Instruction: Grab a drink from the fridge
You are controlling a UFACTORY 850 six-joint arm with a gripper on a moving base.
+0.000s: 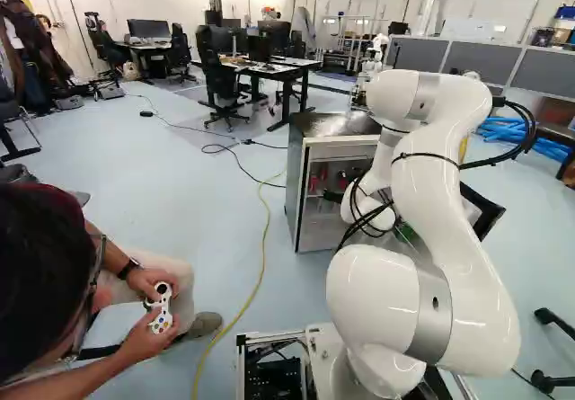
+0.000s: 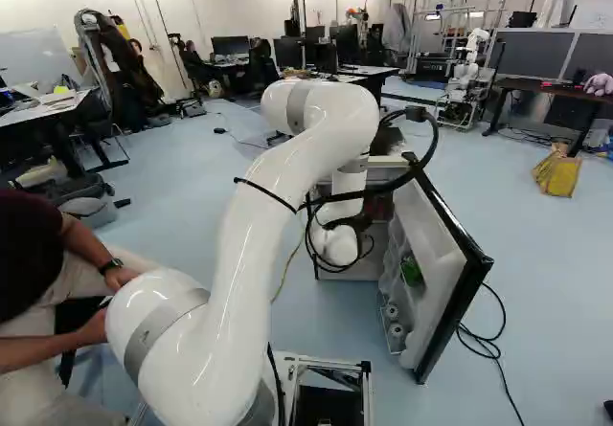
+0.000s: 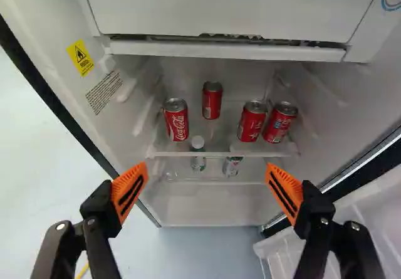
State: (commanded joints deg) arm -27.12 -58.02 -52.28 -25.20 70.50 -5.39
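In the left base view my gripper [image 1: 333, 196] is at the front of the open fridge [image 1: 295, 180], partly hidden by the arm. The wrist view shows the gripper [image 3: 207, 167] open before the fridge's inside, nothing between its orange pads. Ahead on the upper glass shelf [image 3: 222, 155] stand red cans: one [image 3: 177, 121] toward one side, one [image 3: 212, 100] farther back, and two close together [image 3: 252, 122], [image 3: 279, 123] toward the door side. Below that shelf are a small bottle [image 3: 198, 162] and a light-coloured can [image 3: 231, 166].
The fridge door [image 2: 442, 287] stands swung open right of the arm, with a green item [image 2: 412, 271] and white-topped containers [image 2: 394, 312] in its racks. A white compartment [image 3: 219, 9] lies above the shelf. A yellow cable [image 1: 260, 274] crosses the floor. Another robot [image 2: 466, 79] stands far back.
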